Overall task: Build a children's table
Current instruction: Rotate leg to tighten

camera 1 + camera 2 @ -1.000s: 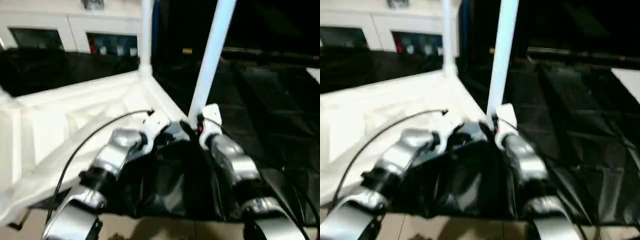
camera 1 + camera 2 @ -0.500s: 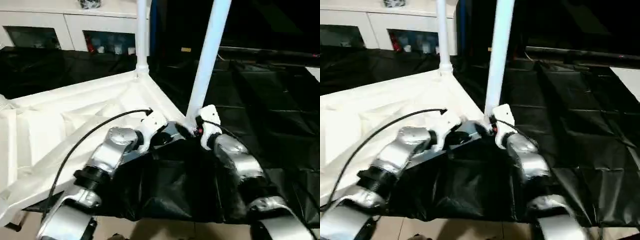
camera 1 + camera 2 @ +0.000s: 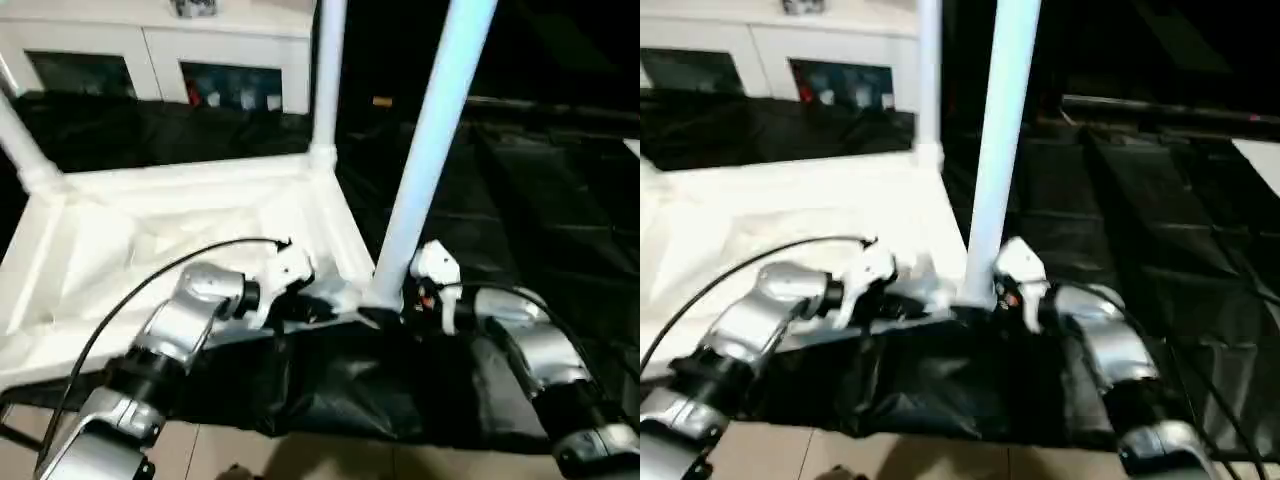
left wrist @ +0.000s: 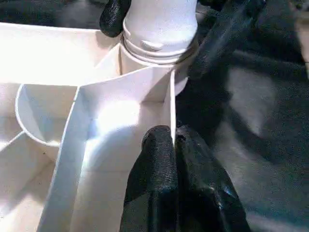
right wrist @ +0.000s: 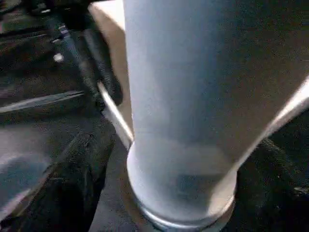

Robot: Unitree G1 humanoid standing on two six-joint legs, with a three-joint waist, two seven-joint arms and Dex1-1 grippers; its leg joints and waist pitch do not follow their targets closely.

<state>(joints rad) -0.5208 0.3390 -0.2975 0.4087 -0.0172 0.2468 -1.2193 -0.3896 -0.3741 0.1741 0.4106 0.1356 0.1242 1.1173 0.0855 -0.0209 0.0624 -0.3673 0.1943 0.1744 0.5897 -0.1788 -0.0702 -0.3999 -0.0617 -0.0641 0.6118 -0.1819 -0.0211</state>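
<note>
The children's table lies upside down, its white ribbed top (image 3: 180, 230) resting on black sheeting. A leg (image 3: 430, 150) stands in the near corner socket. Another leg (image 3: 327, 70) stands in the far corner and a third (image 3: 20, 140) at the far left. My left gripper (image 4: 173, 137) is shut on the thin rim wall (image 4: 172, 96) beside the near socket. My right gripper (image 3: 397, 315) is open at the base of the near leg (image 5: 178, 121). Its fingers (image 4: 113, 17) stand on either side of the leg with small gaps.
A white cabinet with glass doors (image 3: 150, 60) runs along the back. Black sheeting (image 3: 540, 200) covers the surface to the right and front, with tan floor (image 3: 300, 450) below its edge. A black cable (image 3: 150, 285) loops over my left forearm.
The table has turned, bringing the far-left leg into view. Both grippers stay at the near corner. My right forearm now reaches the leg more from the right.
</note>
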